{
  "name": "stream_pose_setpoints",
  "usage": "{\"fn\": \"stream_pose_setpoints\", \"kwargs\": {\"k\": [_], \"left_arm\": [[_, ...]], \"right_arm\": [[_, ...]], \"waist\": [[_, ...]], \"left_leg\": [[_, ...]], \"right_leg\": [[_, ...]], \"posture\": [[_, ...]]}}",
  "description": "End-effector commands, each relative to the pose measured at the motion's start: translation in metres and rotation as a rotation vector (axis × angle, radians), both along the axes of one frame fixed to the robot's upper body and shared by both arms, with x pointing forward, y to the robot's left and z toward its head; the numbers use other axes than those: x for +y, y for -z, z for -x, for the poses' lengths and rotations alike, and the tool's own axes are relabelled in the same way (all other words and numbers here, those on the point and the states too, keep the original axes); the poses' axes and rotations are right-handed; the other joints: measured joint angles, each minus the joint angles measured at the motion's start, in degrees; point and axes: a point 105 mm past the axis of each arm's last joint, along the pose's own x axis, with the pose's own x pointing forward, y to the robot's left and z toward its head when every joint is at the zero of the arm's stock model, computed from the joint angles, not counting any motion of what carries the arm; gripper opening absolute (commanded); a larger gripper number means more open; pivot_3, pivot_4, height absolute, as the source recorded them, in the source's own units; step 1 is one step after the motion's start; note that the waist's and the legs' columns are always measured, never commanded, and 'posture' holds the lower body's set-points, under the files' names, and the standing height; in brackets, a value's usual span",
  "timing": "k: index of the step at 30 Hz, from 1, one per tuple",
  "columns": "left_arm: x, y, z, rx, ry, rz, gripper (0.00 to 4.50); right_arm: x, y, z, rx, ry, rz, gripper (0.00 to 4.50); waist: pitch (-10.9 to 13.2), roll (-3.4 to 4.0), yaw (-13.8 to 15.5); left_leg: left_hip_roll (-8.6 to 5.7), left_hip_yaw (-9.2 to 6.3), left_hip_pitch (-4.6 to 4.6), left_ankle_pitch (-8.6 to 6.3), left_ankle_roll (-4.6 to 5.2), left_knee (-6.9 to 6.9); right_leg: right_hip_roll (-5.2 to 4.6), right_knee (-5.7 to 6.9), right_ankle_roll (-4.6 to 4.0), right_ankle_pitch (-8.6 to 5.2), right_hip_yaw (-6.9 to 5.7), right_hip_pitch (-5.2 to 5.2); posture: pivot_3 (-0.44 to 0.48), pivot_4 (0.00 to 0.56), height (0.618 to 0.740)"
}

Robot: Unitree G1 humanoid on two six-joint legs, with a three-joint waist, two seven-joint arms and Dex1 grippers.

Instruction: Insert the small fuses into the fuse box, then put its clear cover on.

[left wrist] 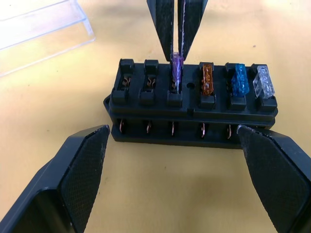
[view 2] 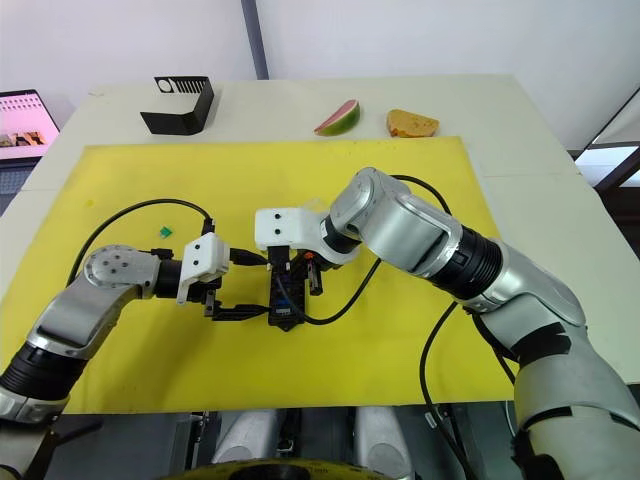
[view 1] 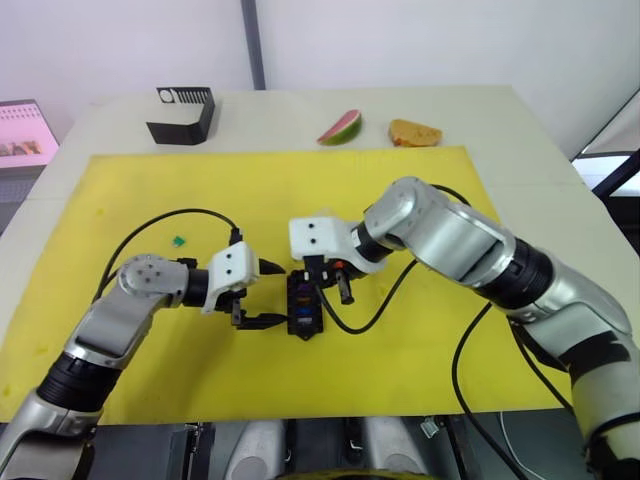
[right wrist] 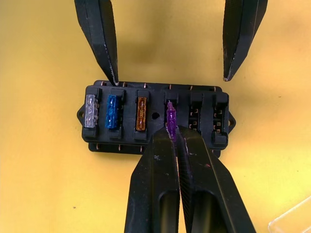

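Right tool (right wrist: 171, 138): fingers are pressing together on the purple fuse (right wrist: 170, 124), pinching it by its upper edge; the fuse is standing upright in the fourth slot of the fuse box, not fully seated.
Left tool (left wrist: 175, 160): fingers are standing wide apart, both at the same long side of the fuse box (left wrist: 194, 104); in the right wrist view one fingertip (right wrist: 112, 73) is touching or nearly touching the box's far edge, the other is hovering just off it. It is holding nothing.
Fuse box: is lying on the yellow mat (view 1: 420, 200) at lower centre of the left eye view, between the two tools.
Seated fuses: a clear grey fuse (right wrist: 91, 111), a blue fuse (right wrist: 112, 111) and an amber fuse (right wrist: 141, 113) are sitting side by side in the three slots at one end of the box; the two slots past the purple fuse are showing bare contacts.
Loose fuse: a teal fuse (view 1: 179, 241) is lying on the mat at centre left, well apart from the box.
Clear cover (left wrist: 41, 29): is lying on the mat in the upper left of the left wrist view, near the box but not touching it.
Surface (view 1: 520, 140): is carrying the mat, a black box with a slotted side (view 1: 182, 114) at upper left, and a watermelon slice (view 1: 341, 128) and a bread piece (view 1: 414, 132) at upper centre.
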Motion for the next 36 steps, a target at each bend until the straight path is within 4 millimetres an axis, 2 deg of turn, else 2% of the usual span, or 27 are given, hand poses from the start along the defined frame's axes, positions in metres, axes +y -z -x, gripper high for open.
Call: {"fn": "stream_pose_setpoints", "kwargs": {"k": [1,20,30,36], "left_arm": [[-0.002,-0.011,-0.002,-0.055,0.007,0.012,4.42],[-0.006,-0.012,-0.002,-0.055,0.006,0.024,4.42],[-0.008,-0.013,-0.003,-0.055,0.013,0.026,4.42],[-0.008,-0.013,-0.003,-0.056,0.018,0.024,4.42]], "right_arm": [[0.002,-0.008,0.001,-0.035,-0.027,0.0,0.0],[0.007,-0.009,0.002,-0.063,-0.063,0.031,0.0],[-0.003,-0.008,-0.006,-0.071,-0.02,0.052,0.0],[-0.005,-0.007,-0.004,-0.044,-0.006,0.043,0.0]], "waist": [[0.0,0.0,0.0],[-0.01,0.0,0.0],[-0.01,0.0,0.03],[-0.01,0.0,0.03]], "left_leg": [[0.0,0.0,0.0,0.0,0.0,0.0],[0.0,0.0,0.0,0.02,-0.04,0.0],[0.0,0.0,0.0,0.06,-0.11,0.01],[-0.01,0.0,0.0,0.07,-0.12,0.01]], "right_leg": [[0.0,0.0,0.0,0.0,0.0,0.0],[0.0,0.0,0.0,0.0,0.0,0.0],[0.0,0.0,0.0,0.0,0.0,0.0],[0.0,0.0,0.0,0.0,0.0,0.0]], "posture": [[0.0,0.15,0.74],[0.0,0.15,0.74],[0.0,0.15,0.74],[0.0,0.15,0.74]]}}
